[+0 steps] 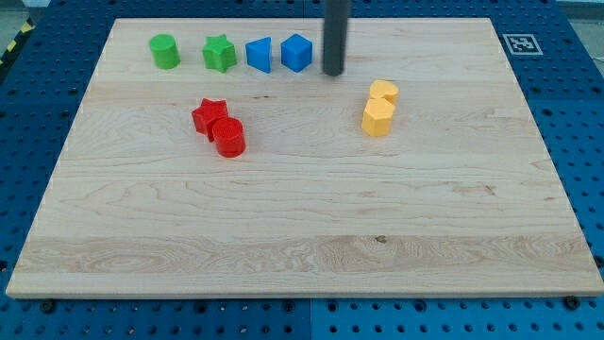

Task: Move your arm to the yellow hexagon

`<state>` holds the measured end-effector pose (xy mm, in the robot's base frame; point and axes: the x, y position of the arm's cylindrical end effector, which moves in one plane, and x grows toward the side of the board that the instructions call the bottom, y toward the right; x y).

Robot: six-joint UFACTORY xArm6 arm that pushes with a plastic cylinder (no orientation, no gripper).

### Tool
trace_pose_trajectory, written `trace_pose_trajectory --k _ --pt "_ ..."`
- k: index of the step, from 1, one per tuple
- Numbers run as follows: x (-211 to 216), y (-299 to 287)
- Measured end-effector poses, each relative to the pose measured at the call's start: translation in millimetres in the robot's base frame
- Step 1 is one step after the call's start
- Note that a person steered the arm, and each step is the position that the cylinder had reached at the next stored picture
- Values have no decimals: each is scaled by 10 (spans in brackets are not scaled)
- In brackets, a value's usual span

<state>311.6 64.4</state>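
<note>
My tip [333, 74], a bare rod with no pincer to open or close, stands on the desk [283, 217]; the yellow hexagon [377, 118] lies near, toward the view's lower right, just in front of another yellow block [384, 92].

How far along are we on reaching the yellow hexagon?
Done: my tip is down on the board, beside the blue cube. In hand: it stands apart from the yellow pair, up and to the view's left. Left: close the gap to the yellow hexagon, the nearer block below the other yellow block.
</note>
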Motion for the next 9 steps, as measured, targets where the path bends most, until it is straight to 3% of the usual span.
trace_pose_trajectory --k 1,2,3,4,6,9 --pt "151 776" --pt "745 1101" --pt "1497 1110" --pt "1857 876" --pt "1882 587" --pt "1550 306"
